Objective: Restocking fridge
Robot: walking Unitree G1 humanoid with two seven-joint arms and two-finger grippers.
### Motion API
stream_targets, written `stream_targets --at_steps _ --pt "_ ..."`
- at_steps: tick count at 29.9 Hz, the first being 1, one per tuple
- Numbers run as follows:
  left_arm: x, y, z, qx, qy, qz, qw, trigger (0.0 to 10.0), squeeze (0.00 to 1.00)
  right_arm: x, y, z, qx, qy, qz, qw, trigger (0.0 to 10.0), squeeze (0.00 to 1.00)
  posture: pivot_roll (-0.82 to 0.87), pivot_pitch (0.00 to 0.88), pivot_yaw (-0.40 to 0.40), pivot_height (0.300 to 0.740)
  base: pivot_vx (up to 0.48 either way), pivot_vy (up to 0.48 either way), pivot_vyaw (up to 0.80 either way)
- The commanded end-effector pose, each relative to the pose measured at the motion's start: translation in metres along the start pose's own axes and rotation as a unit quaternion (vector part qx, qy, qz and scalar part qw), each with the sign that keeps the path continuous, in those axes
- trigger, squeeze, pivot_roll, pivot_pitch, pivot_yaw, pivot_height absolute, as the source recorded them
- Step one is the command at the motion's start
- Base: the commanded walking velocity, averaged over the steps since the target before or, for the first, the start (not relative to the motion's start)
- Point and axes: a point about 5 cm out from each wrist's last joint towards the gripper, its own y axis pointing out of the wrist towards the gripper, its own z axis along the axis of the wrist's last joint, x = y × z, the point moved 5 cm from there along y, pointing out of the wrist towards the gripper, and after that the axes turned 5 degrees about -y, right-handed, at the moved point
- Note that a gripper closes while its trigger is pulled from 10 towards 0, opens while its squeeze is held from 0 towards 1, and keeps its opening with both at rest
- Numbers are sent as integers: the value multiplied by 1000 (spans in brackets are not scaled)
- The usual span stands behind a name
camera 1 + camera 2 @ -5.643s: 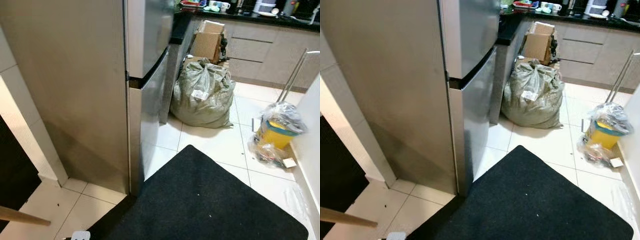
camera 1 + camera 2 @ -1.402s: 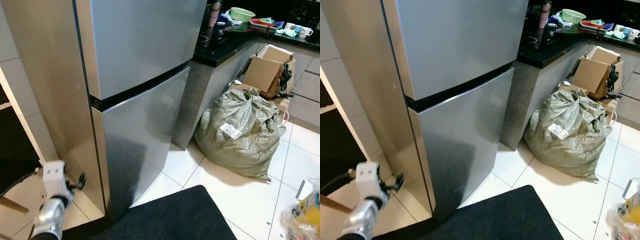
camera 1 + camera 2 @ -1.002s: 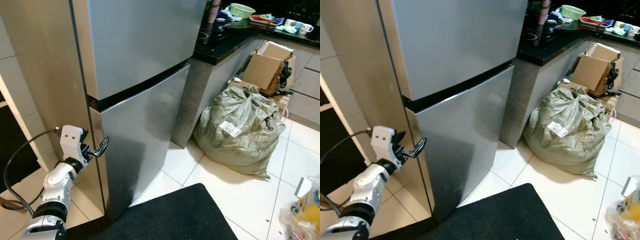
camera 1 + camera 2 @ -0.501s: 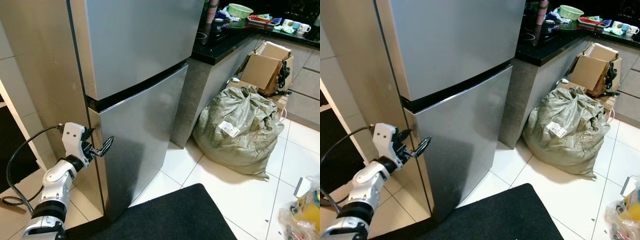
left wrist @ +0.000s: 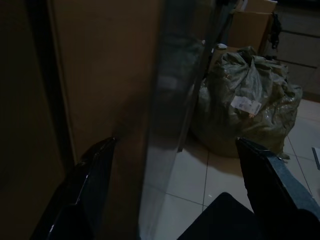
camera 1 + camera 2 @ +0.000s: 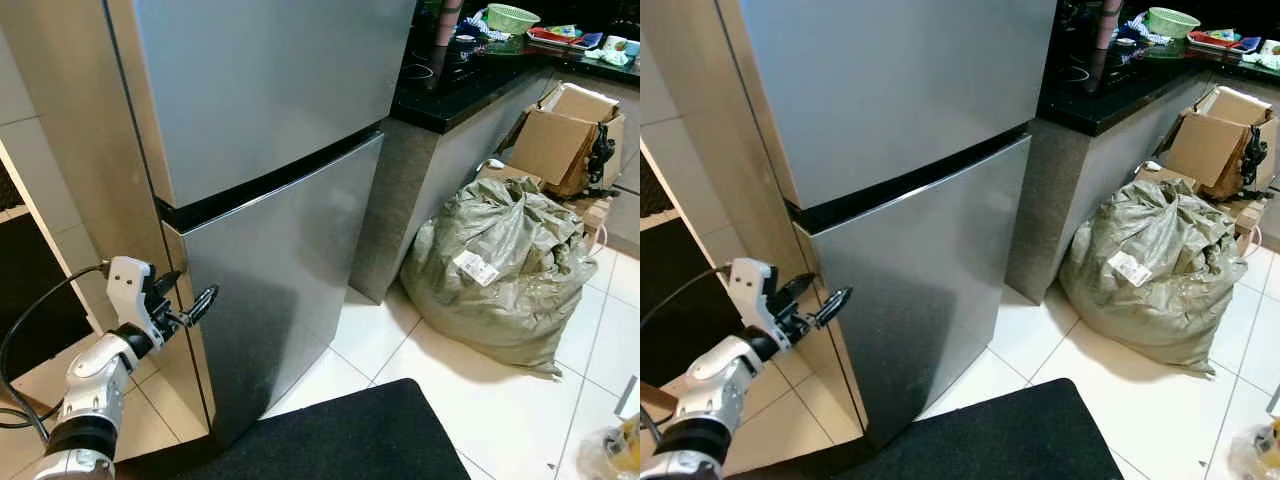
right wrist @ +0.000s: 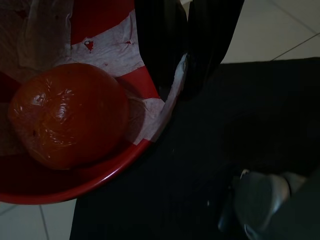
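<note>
In the eye views, the fridge (image 6: 270,150) is standing in the upper left and centre of the frame, both doors closed. The left end effector (image 6: 192,305) is reaching in from the lower left, its fingers spread wide at the lower door's left edge. A grey sack (image 6: 505,270) is lying on the floor at centre right, beside the dark desk (image 6: 455,85), with a black mat (image 6: 330,440) at the bottom.

In the left wrist view, the two fingers (image 5: 95,175) are straddling the door's edge.

In the right wrist view, the right end effector (image 7: 186,47) is pinching the rim of a red bowl (image 7: 107,172) lined with plastic wrap, a tomato (image 7: 70,127) sitting inside.
</note>
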Motion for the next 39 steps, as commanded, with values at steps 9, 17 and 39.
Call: stream_targets --at_steps 9,17,39 --pt "-23 -8 10 -17 53 52 997 10000 0 1 -1 -6 -6 2 -5 1000 10000 0 -106 23 -79 740 0 0 0" --pt "-28 5 16 -13 78 86 993 10000 0 0 -1 -8 -8 0 -4 1000 10000 0 -107 27 -80 740 0 0 0" --pt "57 38 26 -14 50 -179 982 10000 0 4 -1 -6 -7 -3 -7 1000 10000 0 -110 28 -90 740 0 0 0"
